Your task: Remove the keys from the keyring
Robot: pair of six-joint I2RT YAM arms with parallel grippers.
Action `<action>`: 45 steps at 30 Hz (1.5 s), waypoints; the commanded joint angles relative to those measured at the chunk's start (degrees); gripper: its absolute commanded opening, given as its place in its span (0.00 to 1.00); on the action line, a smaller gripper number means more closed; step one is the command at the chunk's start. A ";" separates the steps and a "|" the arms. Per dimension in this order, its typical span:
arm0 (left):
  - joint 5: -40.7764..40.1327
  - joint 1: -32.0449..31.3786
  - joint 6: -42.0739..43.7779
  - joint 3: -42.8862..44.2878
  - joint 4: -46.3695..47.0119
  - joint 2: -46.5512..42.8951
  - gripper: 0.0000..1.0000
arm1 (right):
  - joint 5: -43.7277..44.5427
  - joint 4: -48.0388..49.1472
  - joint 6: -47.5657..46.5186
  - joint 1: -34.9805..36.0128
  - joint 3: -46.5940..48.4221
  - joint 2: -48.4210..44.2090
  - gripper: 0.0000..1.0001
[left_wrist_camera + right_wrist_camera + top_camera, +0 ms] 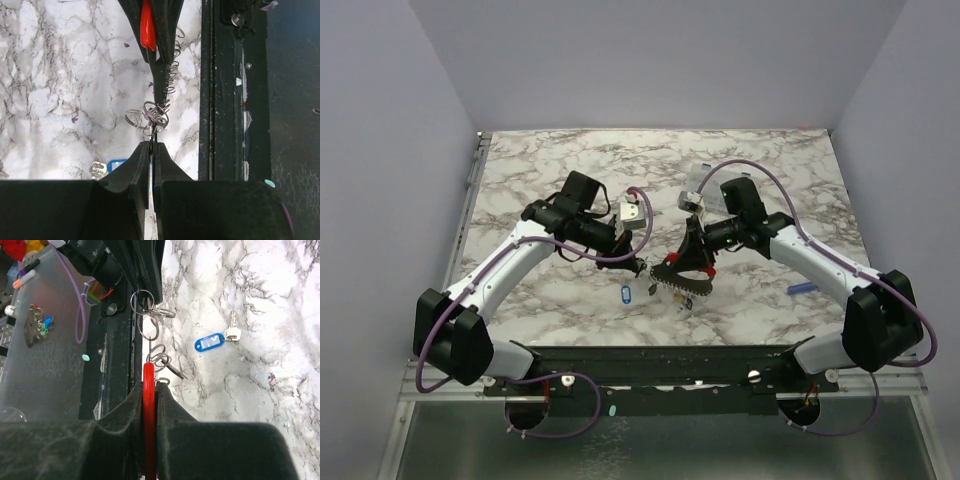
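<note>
Both clamped; left tool [151, 146]: keyring [153, 114]; right tool [149, 391]: black-and-red key holder [148, 372]

My white-and-black left arm [510, 265] and white-and-black right arm [820, 260] rise from opposite ends of the long black mounting rail [660, 365]. They bend inward, so my wrists come together just beyond the rail's middle. My black two-finger left gripper [151, 146] points at the other one, its pads pressed almost together on a thin dark wire keyring [156, 117]. My black right gripper [149, 386] faces it, fingers clamped on a flat black-and-red key holder [148, 371].
</note>
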 commanded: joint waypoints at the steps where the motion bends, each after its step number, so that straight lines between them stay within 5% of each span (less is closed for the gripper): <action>1: -5.18 -0.20 0.42 2.95 -0.29 -0.09 0.00 | -0.72 6.03 1.00 0.09 -3.92 -1.60 0.06; 15: -33.45 -10.00 3.65 11.69 -0.71 0.74 0.00 | -0.33 18.00 -0.29 0.04 -13.13 -3.17 0.11; 21: -35.18 -11.32 8.46 12.48 -0.85 -0.73 0.00 | -1.29 15.50 -4.20 0.11 -12.90 -4.26 0.37; 28: -36.74 -14.66 16.69 13.67 -2.53 -2.52 0.00 | -2.35 17.57 -2.09 0.05 -11.22 -5.51 0.38; 45: -31.33 -17.02 4.98 18.81 -3.27 1.42 0.00 | -2.42 28.43 8.66 0.07 -8.14 -7.66 0.38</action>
